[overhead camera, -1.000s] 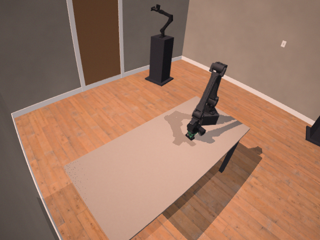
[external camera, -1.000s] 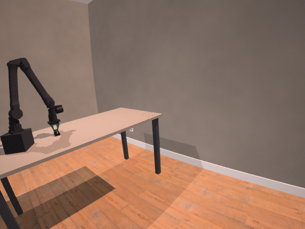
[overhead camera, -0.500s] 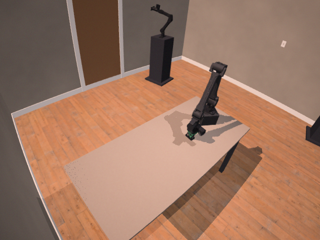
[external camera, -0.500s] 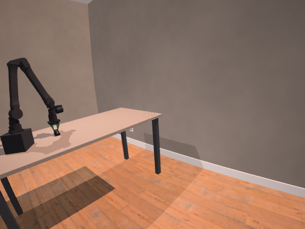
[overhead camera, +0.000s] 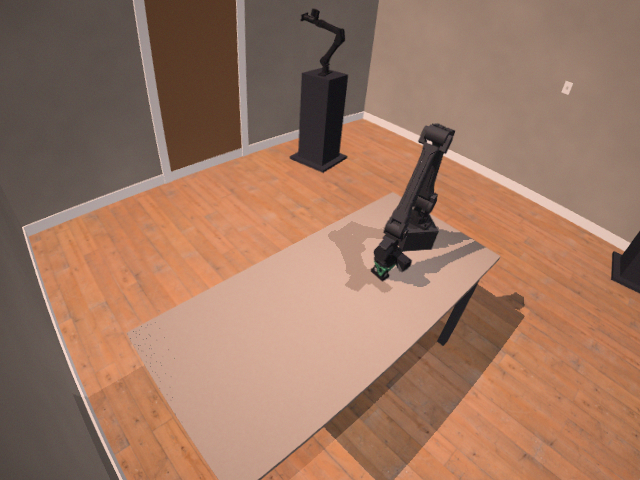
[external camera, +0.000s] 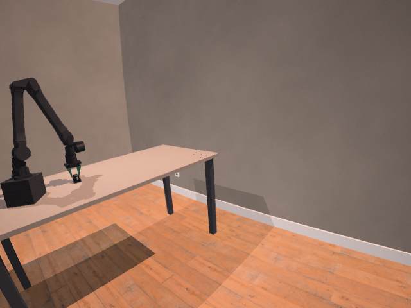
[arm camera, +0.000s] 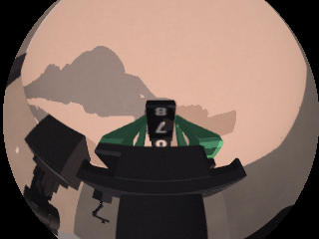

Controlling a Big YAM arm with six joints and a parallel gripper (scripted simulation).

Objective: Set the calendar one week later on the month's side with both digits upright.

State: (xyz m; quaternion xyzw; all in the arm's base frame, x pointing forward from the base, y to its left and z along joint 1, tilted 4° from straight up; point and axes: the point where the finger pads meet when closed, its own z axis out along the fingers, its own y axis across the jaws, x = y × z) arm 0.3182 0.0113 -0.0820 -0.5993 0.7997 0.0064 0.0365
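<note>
Near arm base (overhead camera: 424, 238) | jaws parted around cube (arm camera: 159, 118) | table (overhead camera: 258, 330)

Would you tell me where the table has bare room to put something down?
Bare room: the long stretch of table from the gripper to the far end. Crowded: the corner by the arm's base, where green fingers flank a dark cube.

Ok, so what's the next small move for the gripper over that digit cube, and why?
Probably lift the gripper straight up. Its green fingers flank the dark cube without clamping it, and the cube seems to rest low on the table, so a vertical retreat should clear it without tipping it.
</note>
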